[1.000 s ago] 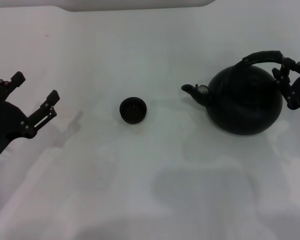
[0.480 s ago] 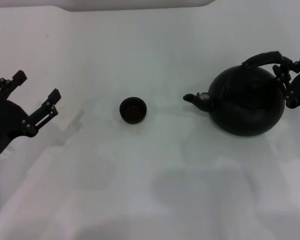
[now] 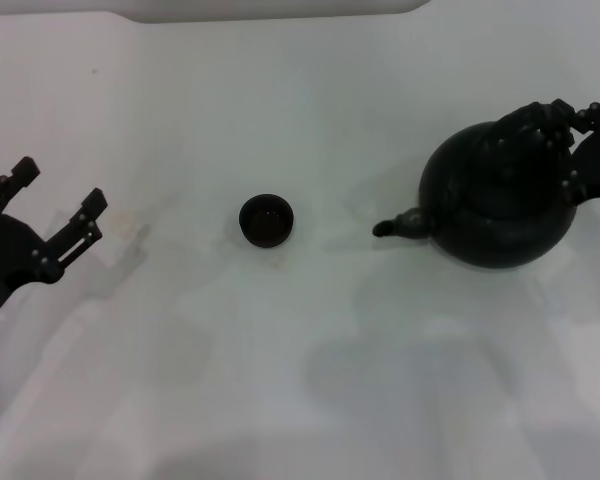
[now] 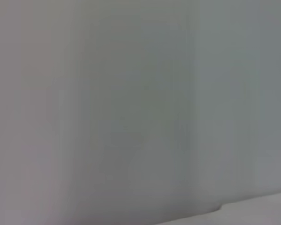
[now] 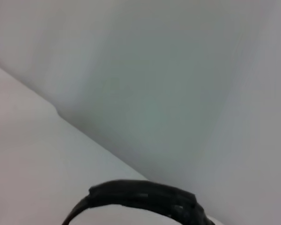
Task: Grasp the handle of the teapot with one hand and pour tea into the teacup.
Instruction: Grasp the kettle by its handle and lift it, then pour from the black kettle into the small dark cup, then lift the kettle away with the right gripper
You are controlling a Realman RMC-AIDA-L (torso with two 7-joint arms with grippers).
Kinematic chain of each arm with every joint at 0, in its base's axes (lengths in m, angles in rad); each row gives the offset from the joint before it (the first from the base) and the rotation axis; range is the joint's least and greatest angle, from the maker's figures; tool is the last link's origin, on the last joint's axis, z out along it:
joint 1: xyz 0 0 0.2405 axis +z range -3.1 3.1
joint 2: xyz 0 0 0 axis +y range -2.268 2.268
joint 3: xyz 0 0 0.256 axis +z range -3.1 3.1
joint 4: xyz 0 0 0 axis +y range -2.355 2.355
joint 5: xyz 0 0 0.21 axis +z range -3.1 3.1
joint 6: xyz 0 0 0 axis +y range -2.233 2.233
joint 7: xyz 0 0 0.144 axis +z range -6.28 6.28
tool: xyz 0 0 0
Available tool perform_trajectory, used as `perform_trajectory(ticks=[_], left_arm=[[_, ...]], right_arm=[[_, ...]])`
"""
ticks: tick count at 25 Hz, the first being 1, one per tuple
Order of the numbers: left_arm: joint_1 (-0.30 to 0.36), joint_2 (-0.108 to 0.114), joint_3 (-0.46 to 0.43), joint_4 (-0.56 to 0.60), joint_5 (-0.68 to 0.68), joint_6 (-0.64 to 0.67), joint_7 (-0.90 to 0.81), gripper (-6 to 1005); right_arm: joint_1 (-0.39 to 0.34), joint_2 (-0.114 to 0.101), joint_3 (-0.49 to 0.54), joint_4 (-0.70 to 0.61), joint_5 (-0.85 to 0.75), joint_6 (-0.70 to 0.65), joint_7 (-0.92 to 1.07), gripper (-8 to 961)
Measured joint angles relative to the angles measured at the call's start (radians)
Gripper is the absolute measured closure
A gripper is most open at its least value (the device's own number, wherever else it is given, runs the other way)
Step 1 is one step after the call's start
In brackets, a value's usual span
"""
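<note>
From the head camera, the right gripper (image 3: 565,135) sits at the far right edge, its dark fingers closed around the handle (image 3: 528,118) at the top of the teapot (image 3: 495,195); the pot is tipped forward so its short spout (image 3: 398,224) points down and toward the left, low over the white table (image 3: 310,380). No stream of tea can be made out at the spout. The teacup (image 3: 267,220) stands upright near the middle of the table, well apart from the spout and to its left. The left gripper (image 3: 55,205) hangs at the left edge with its two fingers spread wide, holding nothing and touching nothing, well apart from the cup. The left wrist camera shows only a plain grey-white surface, with no gripper fingers or task items visible. The right wrist camera shows the black ribbed arch of the handle (image 5: 143,196) close to the lens against a pale background; that arm's own fingers are not visible there.
</note>
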Motion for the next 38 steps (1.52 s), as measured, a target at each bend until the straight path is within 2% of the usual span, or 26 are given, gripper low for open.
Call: perform_trajectory(ticks=[9, 21, 26, 38], left_arm=[[0.005, 0.001, -0.001, 0.042, -0.015, -0.008, 0.003, 138], [0.012, 0.0, -0.002, 0.137, -0.033, -0.064, 0.032, 139], [0.019, 0.002, -0.002, 0.181, -0.07, -0.114, 0.052, 139], [0.037, 0.002, -0.001, 0.187, -0.072, -0.124, 0.056, 137]], right_arm=[[0.012, 0.002, -0.003, 0.04, 0.029, -0.003, -0.002, 842], [0.036, 0.003, -0.099, 0.102, 0.032, -0.04, -0.004, 843], [0.057, 0.002, -0.168, 0.135, 0.031, -0.156, -0.004, 843], [0.096, -0.001, -0.327, 0.18, 0.022, -0.392, -0.082, 842]])
